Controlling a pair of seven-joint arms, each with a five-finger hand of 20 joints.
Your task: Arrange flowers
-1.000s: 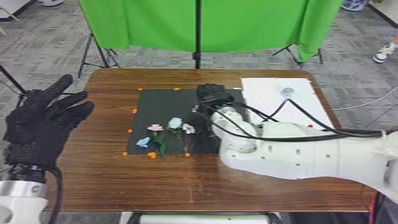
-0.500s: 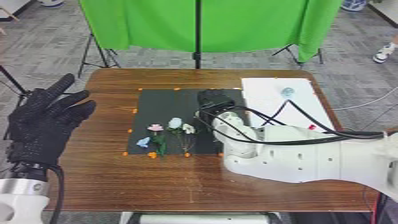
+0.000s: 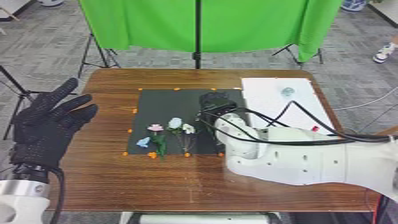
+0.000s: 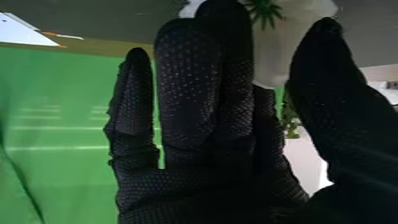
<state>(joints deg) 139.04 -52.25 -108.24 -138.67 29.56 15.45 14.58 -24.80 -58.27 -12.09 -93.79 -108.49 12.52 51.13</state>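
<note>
Drawn a little back toward the robot since the earlier head frame, the right hand point(image 3: 216, 100) hangs over the right part of the dark mat point(image 3: 158, 107) on the desk point(image 3: 133, 182); the left hand point(image 3: 46, 132) has dipped slightly at the left side, its fingers spread and straight, waiting. On the mat, left of the right hand, lie the flowers: a pink flower point(image 3: 155, 127), a pale one point(image 3: 175, 122) and a white one point(image 3: 188, 128) side by side, with stems toward the robot, and a blue flower point(image 3: 143, 142) just apart at the lower left. A white sheet point(image 3: 266, 92) lies right of the mat, with a pale blue piece point(image 3: 287, 92) on it.

In the right wrist view, the right hand's fingers stand straight and close together, the thumb well apart from them. A pale shape with green leaves point(image 4: 264, 11) shows behind the gap; whether it is near the hand or farther off, I cannot tell. No pinch is visible.

The step in hand seems to be laying out the flowers, with the right hand still holding the white one. Next it probably needs to open and let go of the white flower gently, since a thin stem could roll or drag its neighbours.
</note>
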